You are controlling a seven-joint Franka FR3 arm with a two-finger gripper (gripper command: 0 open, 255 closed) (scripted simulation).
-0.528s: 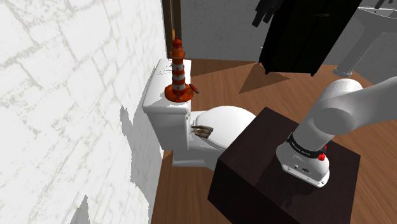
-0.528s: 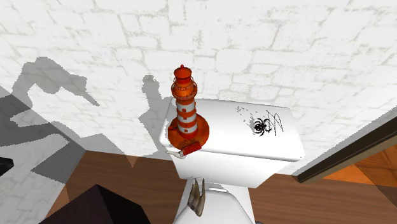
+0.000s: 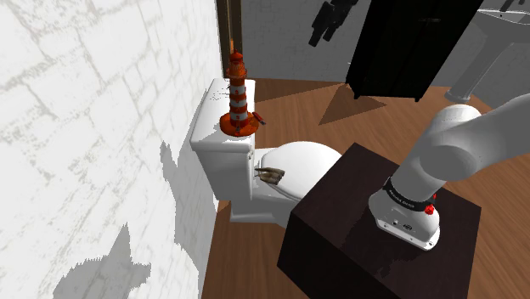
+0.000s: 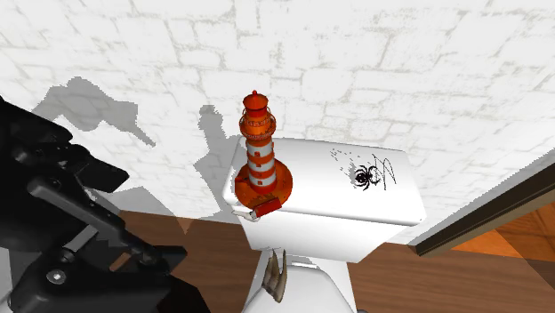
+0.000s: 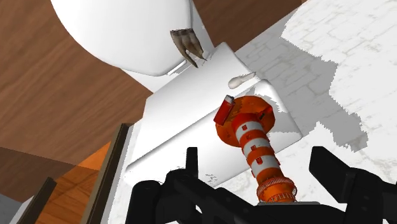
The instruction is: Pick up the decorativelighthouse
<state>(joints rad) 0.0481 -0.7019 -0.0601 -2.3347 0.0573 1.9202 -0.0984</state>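
Note:
The decorative lighthouse, striped orange and white on a round orange base, stands upright at one end of the white toilet tank lid. It also shows in the second exterior view as the lighthouse and in the wrist view as the lighthouse. My black gripper hangs high in the air, to the shoulder view's right of it and well apart. In the wrist view the gripper is open, and the lighthouse lies beyond the gap, untouched.
A white brick wall runs close behind the tank. The toilet's shut lid carries a small brown object. A dark spider-like mark sits on the tank lid. A black cabinet stands on the wooden floor beyond my dark stand.
The gripper has moved toward the shoulder view's left, nearer the lighthouse, and has come into the second exterior view from its left. Its shadow on the wall has grown. The lighthouse has not moved.

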